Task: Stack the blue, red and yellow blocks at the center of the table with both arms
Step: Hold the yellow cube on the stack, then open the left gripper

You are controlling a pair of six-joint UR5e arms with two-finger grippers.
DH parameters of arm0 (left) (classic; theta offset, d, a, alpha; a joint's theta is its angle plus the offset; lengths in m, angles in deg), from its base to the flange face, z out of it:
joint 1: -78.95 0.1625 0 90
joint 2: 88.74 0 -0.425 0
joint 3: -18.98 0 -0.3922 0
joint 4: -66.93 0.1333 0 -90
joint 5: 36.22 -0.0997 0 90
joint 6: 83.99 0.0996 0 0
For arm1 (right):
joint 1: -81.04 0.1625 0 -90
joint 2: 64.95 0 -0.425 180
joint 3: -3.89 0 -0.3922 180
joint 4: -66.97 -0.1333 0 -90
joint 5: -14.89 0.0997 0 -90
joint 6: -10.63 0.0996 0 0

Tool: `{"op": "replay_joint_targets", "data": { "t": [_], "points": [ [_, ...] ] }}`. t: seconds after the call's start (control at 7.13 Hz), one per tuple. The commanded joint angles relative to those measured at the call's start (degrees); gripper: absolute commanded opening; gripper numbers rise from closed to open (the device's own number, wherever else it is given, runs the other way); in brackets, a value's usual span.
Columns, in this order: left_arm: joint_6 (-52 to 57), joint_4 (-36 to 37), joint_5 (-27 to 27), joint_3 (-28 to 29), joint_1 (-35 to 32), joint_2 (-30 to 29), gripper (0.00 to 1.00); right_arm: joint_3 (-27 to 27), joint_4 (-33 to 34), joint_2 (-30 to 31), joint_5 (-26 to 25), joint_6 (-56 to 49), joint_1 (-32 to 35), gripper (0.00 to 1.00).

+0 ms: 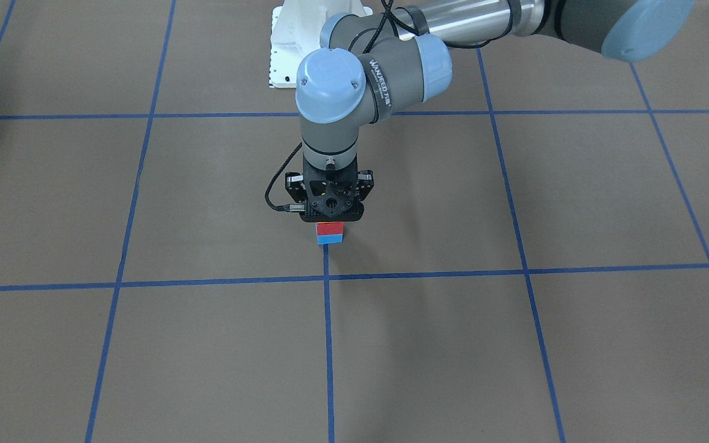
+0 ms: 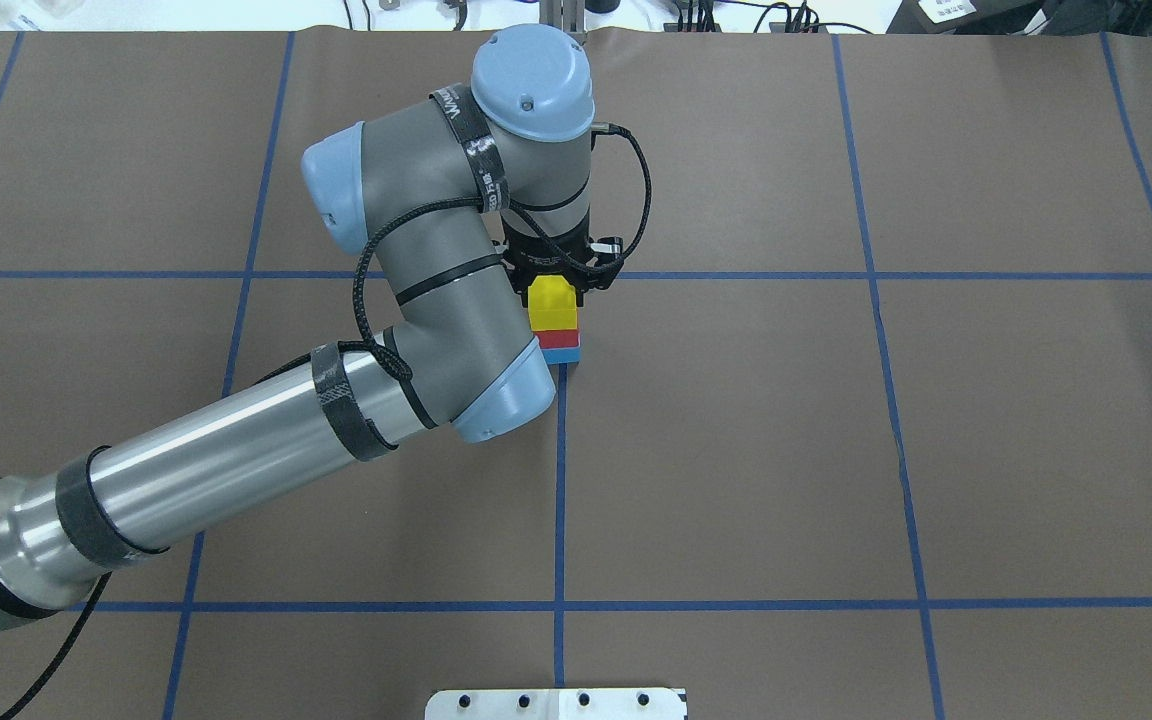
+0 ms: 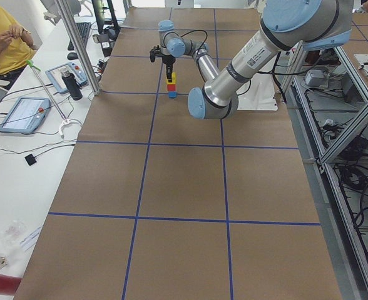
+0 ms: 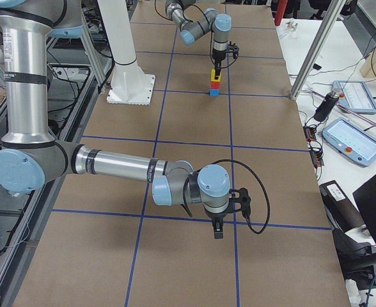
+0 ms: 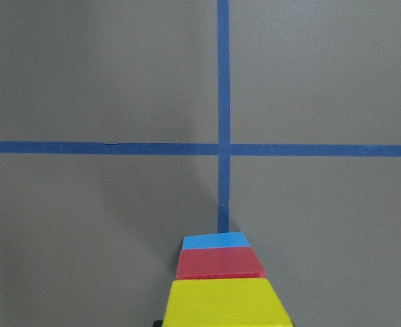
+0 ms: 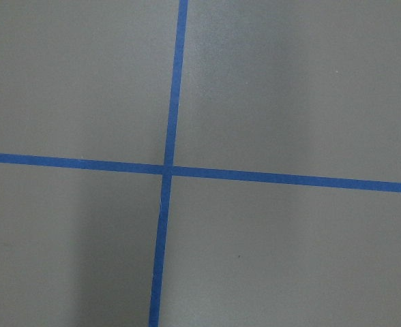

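Note:
A stack stands near the table's centre. The blue block (image 1: 330, 239) is at the bottom and the red block (image 1: 330, 228) is on it. The yellow block (image 2: 553, 310) is on top. The stack also shows in the left wrist view, with the yellow block (image 5: 221, 303) nearest. My left gripper (image 2: 554, 285) points straight down over the stack, its fingers flank the yellow block, and it looks shut on it. My right gripper (image 4: 217, 231) shows only in the exterior right view, well above bare table far from the stack. I cannot tell whether it is open or shut.
Blue tape lines (image 2: 560, 480) divide the brown table into squares, and the stack sits by one crossing. The white robot base plate (image 1: 287, 55) lies at the robot's edge. A person in yellow (image 3: 5, 37) and tablets sit at a side bench.

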Motion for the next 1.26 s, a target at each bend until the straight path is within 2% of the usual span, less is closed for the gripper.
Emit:
{"op": "replay_joint_targets", "data": {
  "t": [0.0,0.28,0.7,0.84,0.98,1.12],
  "points": [
    [-0.2,0.07,-0.5,0.07,0.0,-0.22,0.59,0.06,0.0,-0.03,0.0,0.0,0.0,1.0],
    [-0.21,0.07,-0.77,0.08,0.0,-0.23,0.7,0.07,0.0,-0.11,0.09,0.0,0.0,1.0],
    [-0.21,0.07,-0.86,0.08,0.18,-0.14,0.77,0.15,0.0,-0.29,0.09,0.09,0.0,1.0],
    [0.23,-0.02,-0.86,-0.01,0.18,-0.22,0.85,0.07,0.0,-0.46,0.09,0.17,-0.08,1.0],
    [0.58,0.24,-0.86,-1.14,0.09,-0.31,1.0,-0.02,0.0,-0.55,0.09,0.09,-0.09,1.0],
    [0.93,0.68,-0.77,-3.24,-0.17,-0.05,1.0,-0.02,0.09,-0.64,0.09,0.09,0.0,1.0]
  ]
}}
